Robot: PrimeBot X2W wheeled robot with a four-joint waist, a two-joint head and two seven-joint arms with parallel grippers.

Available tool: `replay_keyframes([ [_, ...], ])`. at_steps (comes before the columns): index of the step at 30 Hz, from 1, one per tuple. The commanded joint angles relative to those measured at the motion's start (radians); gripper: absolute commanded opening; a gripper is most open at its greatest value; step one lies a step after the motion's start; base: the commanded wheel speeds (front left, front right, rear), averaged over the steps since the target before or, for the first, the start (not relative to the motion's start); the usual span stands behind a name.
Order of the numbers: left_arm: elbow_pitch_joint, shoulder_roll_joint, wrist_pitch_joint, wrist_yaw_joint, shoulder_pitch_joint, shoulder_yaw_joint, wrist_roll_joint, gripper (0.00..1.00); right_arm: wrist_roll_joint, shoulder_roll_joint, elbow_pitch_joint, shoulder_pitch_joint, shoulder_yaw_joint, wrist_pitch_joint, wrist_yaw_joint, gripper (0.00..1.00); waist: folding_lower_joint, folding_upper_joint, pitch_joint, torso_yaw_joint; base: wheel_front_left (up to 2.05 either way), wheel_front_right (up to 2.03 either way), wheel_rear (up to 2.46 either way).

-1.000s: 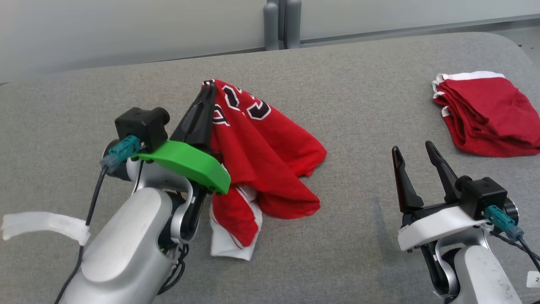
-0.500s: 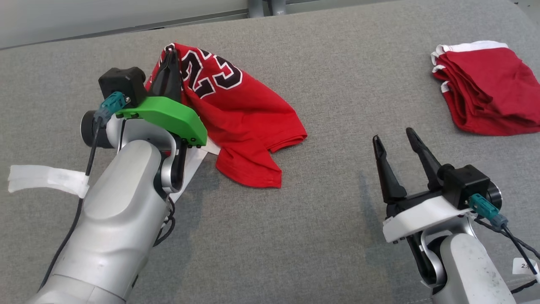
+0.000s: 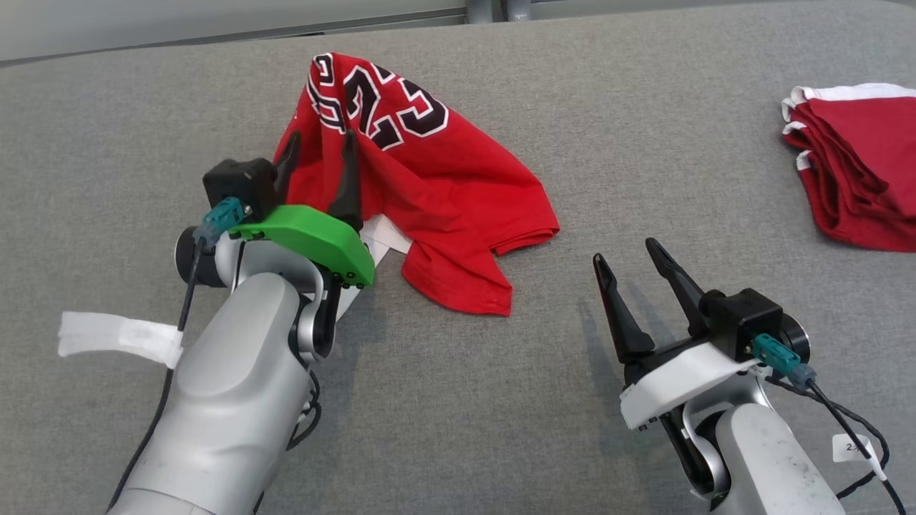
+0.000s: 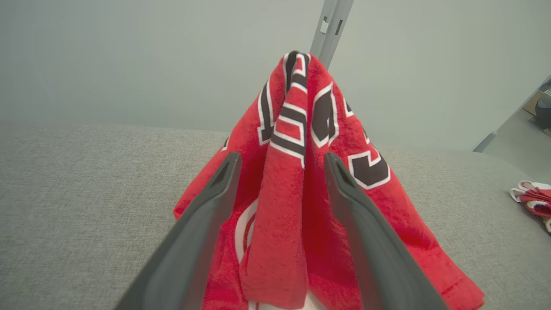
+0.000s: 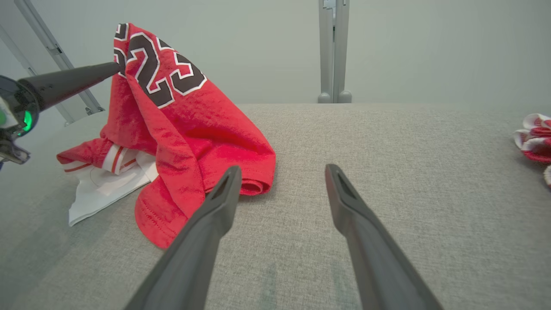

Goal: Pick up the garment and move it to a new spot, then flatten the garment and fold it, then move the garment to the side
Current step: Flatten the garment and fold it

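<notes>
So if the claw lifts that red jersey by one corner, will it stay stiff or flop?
Probably floppy: the red jersey lies in soft folds on the grey surface. Likely light: a ridge stands up between the fingers of the open left claw. It would likely drape, not roll.

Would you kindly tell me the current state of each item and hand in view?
red jersey: unfolded, bunched into a peak on the table.
folded red garment: folded, lying on the table's right side.
left hand: open, straddling the jersey's peak.
right hand: open, empty.
</notes>
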Motion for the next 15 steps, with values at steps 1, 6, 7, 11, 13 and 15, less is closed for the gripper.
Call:
replay_keyframes([
  [1, -0.007, -0.003, -0.005, -0.004, 0.021, 0.003, 0.01, 1.0, 0.005, -0.003, 0.008, -0.004, 0.007, 0.002, 0.0, 1.0, 0.0, 0.0053, -0.012, 0.026, 0.0, 0.0, 0.0],
  [6, -0.057, -0.007, -0.004, -0.002, 0.095, 0.016, 0.051, 1.0, 0.007, -0.003, 0.038, -0.013, 0.028, 0.01, 0.0, 1.0, 0.0, 0.0053, -0.028, 0.075, 0.0, 0.0, 0.0],
  [7, -0.069, -0.008, -0.004, -0.002, 0.11, 0.019, 0.057, 1.0, 0.008, -0.003, 0.046, -0.014, 0.032, 0.013, 0.0, 1.0, 0.0, 0.0053, -0.032, 0.083, 0.0, 0.0, 0.0],
  [11, -0.131, -0.014, -0.004, 0.001, 0.192, 0.034, 0.084, 1.0, 0.014, -0.003, 0.094, -0.026, 0.06, 0.027, 0.0, 1.0, 0.0, 0.0053, -0.048, 0.12, 0.0, 0.0, 0.0],
  [13, -0.163, -0.019, -0.004, 0.001, 0.225, 0.037, 0.095, 1.0, 0.017, -0.003, 0.121, -0.031, 0.065, 0.029, 0.0, 1.0, 0.0, 0.0053, -0.05, 0.137, 0.0, 0.0, 0.0],
  [15, -0.194, -0.022, -0.004, 0.003, 0.256, 0.038, 0.104, 1.0, 0.015, -0.003, 0.15, -0.038, 0.067, 0.028, 0.0, 1.0, 0.0, 0.0053, -0.053, 0.156, 0.0, 0.0, 0.0],
])
